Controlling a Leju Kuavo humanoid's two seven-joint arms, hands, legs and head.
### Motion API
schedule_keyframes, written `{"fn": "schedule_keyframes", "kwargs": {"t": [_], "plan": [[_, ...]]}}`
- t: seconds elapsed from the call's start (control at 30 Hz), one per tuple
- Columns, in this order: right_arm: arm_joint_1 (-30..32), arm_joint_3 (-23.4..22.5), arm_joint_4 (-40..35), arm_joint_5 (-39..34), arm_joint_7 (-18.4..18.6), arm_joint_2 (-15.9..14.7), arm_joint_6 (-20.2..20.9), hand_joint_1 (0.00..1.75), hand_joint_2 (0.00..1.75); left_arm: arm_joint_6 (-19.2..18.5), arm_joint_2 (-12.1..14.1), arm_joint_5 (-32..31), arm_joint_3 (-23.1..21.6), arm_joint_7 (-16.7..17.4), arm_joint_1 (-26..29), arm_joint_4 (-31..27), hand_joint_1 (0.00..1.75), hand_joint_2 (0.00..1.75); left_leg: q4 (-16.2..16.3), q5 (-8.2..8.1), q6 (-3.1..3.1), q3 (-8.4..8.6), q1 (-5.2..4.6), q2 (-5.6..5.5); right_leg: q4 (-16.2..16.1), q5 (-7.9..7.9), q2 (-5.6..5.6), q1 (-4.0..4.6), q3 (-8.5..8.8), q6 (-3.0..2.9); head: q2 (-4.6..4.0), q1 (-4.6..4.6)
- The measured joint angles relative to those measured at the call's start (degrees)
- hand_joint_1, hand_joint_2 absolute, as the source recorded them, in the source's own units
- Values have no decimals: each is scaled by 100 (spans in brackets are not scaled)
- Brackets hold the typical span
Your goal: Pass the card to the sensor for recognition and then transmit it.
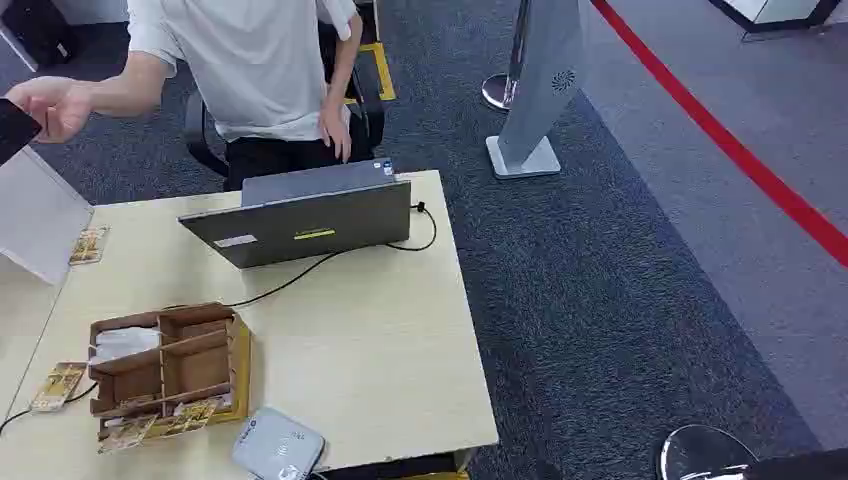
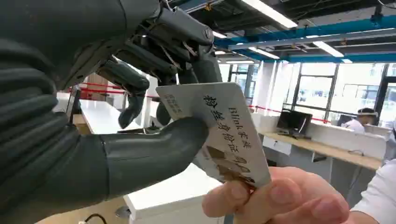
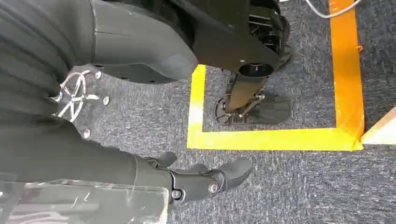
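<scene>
In the left wrist view my left hand (image 2: 154, 93) pinches a white card (image 2: 219, 126) with printed characters between its thumb and fingers. A person's fingers (image 2: 280, 196) grip the card's other end at the same time. In the head view the person's hand (image 1: 55, 105) meets my dark left hand (image 1: 12, 130) at the far left edge, raised beyond the table. The grey card sensor (image 1: 278, 445) lies flat at the table's front edge. My right hand (image 3: 93, 154) hangs over the carpet with its fingers loosely apart and nothing in it.
On the wooden table (image 1: 380, 330) a laptop (image 1: 310, 215) stands with a black cable, and a wooden sorting box (image 1: 165, 365) sits near the front. Loose cards (image 1: 57, 385) lie around the box. The person sits behind the table. A white panel (image 1: 35, 215) stands at the left.
</scene>
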Motion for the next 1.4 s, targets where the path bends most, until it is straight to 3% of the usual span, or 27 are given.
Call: {"fn": "schedule_keyframes", "kwargs": {"t": [0.33, 0.53, 0.77, 0.93, 1.2, 1.4], "plan": [[30, -35, -79, 85, 66, 0, -18, 0, 175, 81, 26, 107, 0, -57, 116, -48, 175, 175, 0, 1, -1, 0, 0, 0, 1, 0, 0, 0, 0, 0, 0, 0], [101, -42, -160, 103, 105, -2, -55, 0, 175, 260, 70, 195, 2, -207, 545, -545, 175, 175, 0, 0, 0, -2, -1, 0, 1, -1, 0, 0, 0, 0, 0, 0], [398, -101, -467, 116, 160, -7, -446, 0, 175, 721, 196, -168, 209, -393, 1818, -2118, 175, 175, -2, -10, 1, -5, -4, 1, -1, -11, 1, -5, -1, -1, 0, 6], [684, -140, -540, 74, -31, -11, -538, 0, 175, 1093, 232, -481, 593, -886, 3107, -3124, 175, 175, -2, -16, -3, -6, -4, -1, -1, -21, 1, -8, -6, 0, 0, 7], [866, -188, -877, 64, 79, -44, -769, 0, 175, 874, 17, -896, 621, -957, 4243, -4256, 175, 175, -1, -19, 1, -8, -6, -3, -4, -21, -1, -8, -9, 0, 0, 4], [931, -190, -1250, 114, 297, -85, -916, 0, 175, 575, -357, -1152, 122, -763, 4654, -4500, 175, 175, -1, -19, 1, -8, -7, -8, -3, -21, -4, -8, -7, 1, 0, 4]]}}
